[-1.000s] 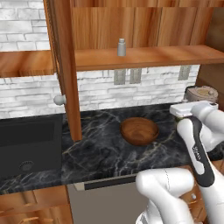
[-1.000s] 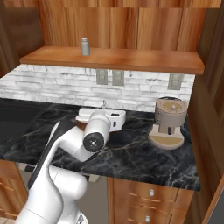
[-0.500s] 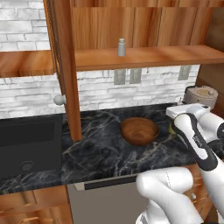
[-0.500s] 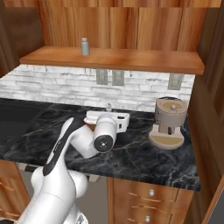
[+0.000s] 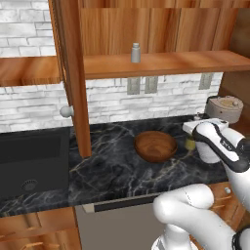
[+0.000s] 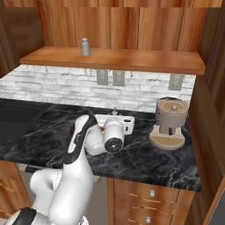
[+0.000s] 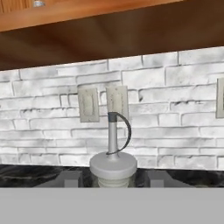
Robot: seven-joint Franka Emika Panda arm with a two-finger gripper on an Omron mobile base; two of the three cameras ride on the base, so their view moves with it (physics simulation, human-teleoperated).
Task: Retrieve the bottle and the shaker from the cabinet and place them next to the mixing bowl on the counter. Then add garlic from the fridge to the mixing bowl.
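**Pincer clamped on bottle, right of the bowl**

- Pincer (image 7: pixel 113 177): narrow, closed on the bottle (image 7: pixel 113 162). In the hand view the bottle's pale cap and thin neck stand upright between the two fingertips (image 7: pixel 70 178), and a thin dark loop curves off the side of the neck.
- Left base view: a sliver of the bottle's olive-yellow body shows just under the white hand. Its base is hidden, so I cannot tell whether it rests on the desk (image 5: pixel 112 171).
- Bowl (image 5: pixel 155 145): wooden, sits on the desk just left of the pincer, close but apart from it.
- Shaker (image 5: pixel 135 52): small and grey, upright on the shelf of the cabinet (image 5: pixel 161 62), above the pincer and to its left, well apart.
- Wall ahead of the pincer: white brick with two pale outlet plates (image 7: pixel 89 104) side by side, right behind the bottle's neck in the hand view.
- Coffee machine (image 6: pixel 169 123): brown, stands on the desk to the right of the pincer, near it.
- Sink (image 5: pixel 31 161): dark basin set into the desk, far to the left of the pincer, beyond the bowl.
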